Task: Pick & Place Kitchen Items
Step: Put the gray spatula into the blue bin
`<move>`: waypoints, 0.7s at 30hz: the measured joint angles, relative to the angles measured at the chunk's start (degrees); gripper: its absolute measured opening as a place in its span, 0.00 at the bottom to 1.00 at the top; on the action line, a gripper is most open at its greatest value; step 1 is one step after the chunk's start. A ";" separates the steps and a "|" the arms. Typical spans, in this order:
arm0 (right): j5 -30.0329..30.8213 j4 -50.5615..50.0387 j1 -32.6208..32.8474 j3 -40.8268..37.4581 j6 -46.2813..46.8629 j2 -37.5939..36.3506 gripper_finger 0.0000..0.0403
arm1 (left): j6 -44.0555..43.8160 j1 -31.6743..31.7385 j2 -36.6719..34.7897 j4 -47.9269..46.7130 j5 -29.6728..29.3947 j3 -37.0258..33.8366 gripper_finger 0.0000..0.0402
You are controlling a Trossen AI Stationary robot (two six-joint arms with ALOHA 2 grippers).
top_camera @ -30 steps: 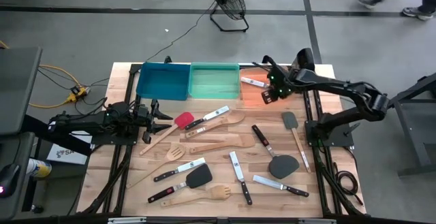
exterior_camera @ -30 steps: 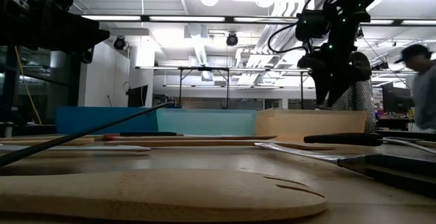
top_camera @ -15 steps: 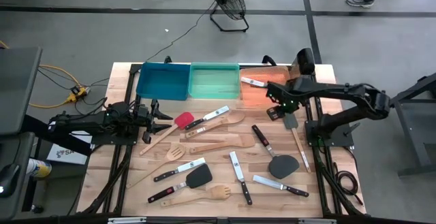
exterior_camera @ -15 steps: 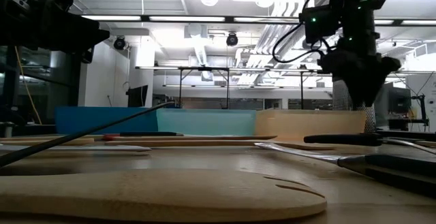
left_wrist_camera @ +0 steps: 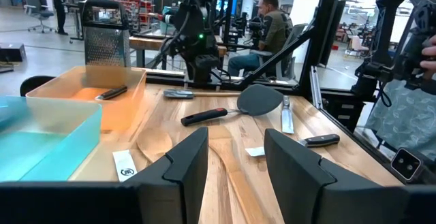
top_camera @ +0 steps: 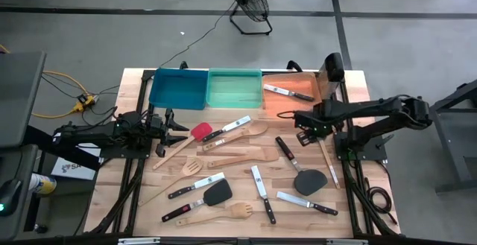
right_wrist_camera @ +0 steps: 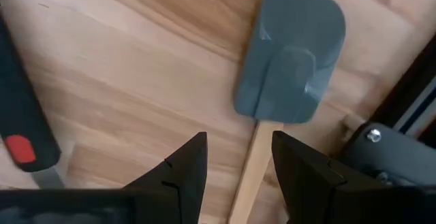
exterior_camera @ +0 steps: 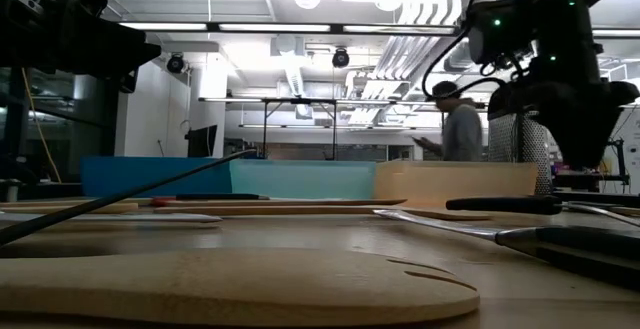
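Hovering just over the grey-headed spatula point(right_wrist_camera: 289, 54), the right gripper point(top_camera: 305, 121) held nothing, its fingers partly apart. Far from that spatula, the left gripper point(left_wrist_camera: 233, 157) waited near the red-headed spatula point(top_camera: 200, 132), fingers apart too.

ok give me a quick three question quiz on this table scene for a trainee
1. True or false: the orange bin holds a knife.
2. Which utensil does the right gripper hover over? A) red-headed spatula B) grey spatula C) wooden fork
3. Fill in: the left gripper waits, fingers open, near the table's ___ edge.

Key: 1 true; 2 B; 3 left.
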 joint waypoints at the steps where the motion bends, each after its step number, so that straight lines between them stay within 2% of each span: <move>1: -0.06 -0.39 0.25 -0.44 0.74 0.00 0.39 | 0.00 0.02 -0.02 0.00 0.00 0.00 0.36; 9: -1.60 -0.64 2.40 -3.70 9.25 0.00 0.39 | 0.00 0.02 -0.02 0.00 -0.01 0.00 0.36; 15: -4.45 1.57 2.49 -5.82 11.47 0.00 0.39 | 0.00 0.02 -0.02 0.00 0.00 0.00 0.36; 21: -4.50 2.75 1.80 -6.88 12.56 1.40 0.39 | 0.00 0.00 -0.02 0.00 0.00 0.00 0.36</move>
